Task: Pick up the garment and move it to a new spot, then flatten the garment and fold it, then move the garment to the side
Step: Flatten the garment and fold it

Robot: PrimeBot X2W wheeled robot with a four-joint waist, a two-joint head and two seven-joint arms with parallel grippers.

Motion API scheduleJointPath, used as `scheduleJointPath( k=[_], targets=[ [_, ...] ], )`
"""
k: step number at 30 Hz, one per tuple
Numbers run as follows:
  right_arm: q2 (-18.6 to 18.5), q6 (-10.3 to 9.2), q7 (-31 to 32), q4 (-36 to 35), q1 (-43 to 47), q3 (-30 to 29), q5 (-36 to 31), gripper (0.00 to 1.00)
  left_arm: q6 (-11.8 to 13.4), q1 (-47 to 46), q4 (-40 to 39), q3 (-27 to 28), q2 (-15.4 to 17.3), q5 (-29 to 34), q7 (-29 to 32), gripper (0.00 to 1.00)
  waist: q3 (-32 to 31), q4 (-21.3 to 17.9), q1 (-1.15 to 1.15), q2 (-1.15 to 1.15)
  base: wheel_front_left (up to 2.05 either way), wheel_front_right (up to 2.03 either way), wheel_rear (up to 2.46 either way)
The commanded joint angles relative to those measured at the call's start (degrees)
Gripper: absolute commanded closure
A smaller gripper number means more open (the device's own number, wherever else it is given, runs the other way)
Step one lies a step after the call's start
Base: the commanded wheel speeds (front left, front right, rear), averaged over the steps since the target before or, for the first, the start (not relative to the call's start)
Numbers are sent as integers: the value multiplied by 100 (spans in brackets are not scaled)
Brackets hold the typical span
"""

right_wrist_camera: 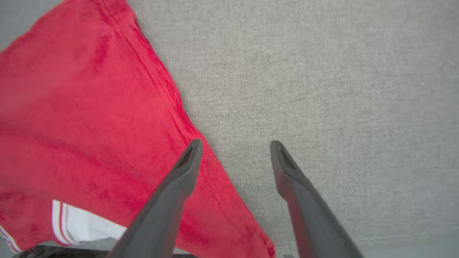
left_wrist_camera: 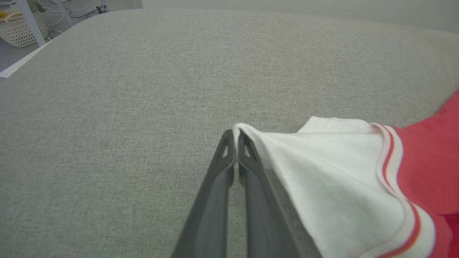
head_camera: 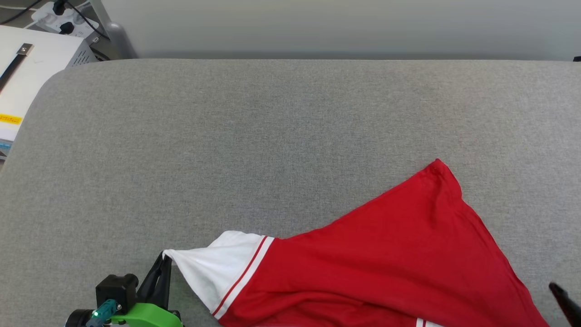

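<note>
The garment (head_camera: 386,254), a red T-shirt with white sleeves and red-white trim, lies rumpled on the grey cloth table (head_camera: 272,136) at the near right. My left gripper (head_camera: 164,260) is shut on the tip of a white sleeve (left_wrist_camera: 322,168), pinched between its dark fingers (left_wrist_camera: 251,186). In the right wrist view my right gripper (right_wrist_camera: 235,145) stands open just above the shirt's red hem edge (right_wrist_camera: 200,168), nothing between its fingers. One right fingertip (head_camera: 565,299) peeks in at the head view's lower right.
A white box (head_camera: 27,77) and a power strip (head_camera: 59,18) sit beyond the table's far left corner. A woven basket (left_wrist_camera: 21,28) stands on the floor past that corner. Bare grey cloth stretches across the table's far and left parts.
</note>
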Motion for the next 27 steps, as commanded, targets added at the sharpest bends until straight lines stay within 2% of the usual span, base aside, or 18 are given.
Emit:
scheduleJointPath(
  k=[1,2,4,9,10,11,16,22,27],
  targets=[
    [-115,-4,-78,-239,-198,-59,-1,0,-14,-22,-15,1,20,1,-27,100,-6,-4,0,0,0,0,0],
    [-322,-4,-122,-720,-529,-110,-3,0,-5,-54,-67,-10,27,28,-28,100,32,24,0,0,0,0,0],
    [-508,-4,-68,-958,-827,-62,0,0,0,-90,-108,-19,28,44,-28,100,88,52,0,0,0,0,0],
    [-1122,-4,304,-1159,-1769,498,3,0,-6,-238,-199,-68,17,94,-29,100,290,162,0,0,0,0,0],
    [-1241,-4,439,-1144,-2015,716,41,0,-10,-280,-212,-81,11,107,-29,100,332,188,0,0,0,0,0],
    [-1533,-4,856,-999,-2612,1311,99,0,-18,-382,-241,-121,-7,143,-30,100,440,263,0,0,0,0,0],
    [-1948,-4,1872,-281,-3748,2532,226,0,-34,-563,-302,-187,-66,209,-31,100,596,400,0,0,0,0,0],
    [-1940,-4,2376,592,-4748,3611,347,0,-70,-751,-331,-241,-133,269,-32,100,788,563,0,0,0,0,0],
    [-1702,-4,2285,1362,-5325,4224,372,0,-99,-886,-351,-283,-208,319,-33,100,986,685,0,0,0,0,0]
  ],
)
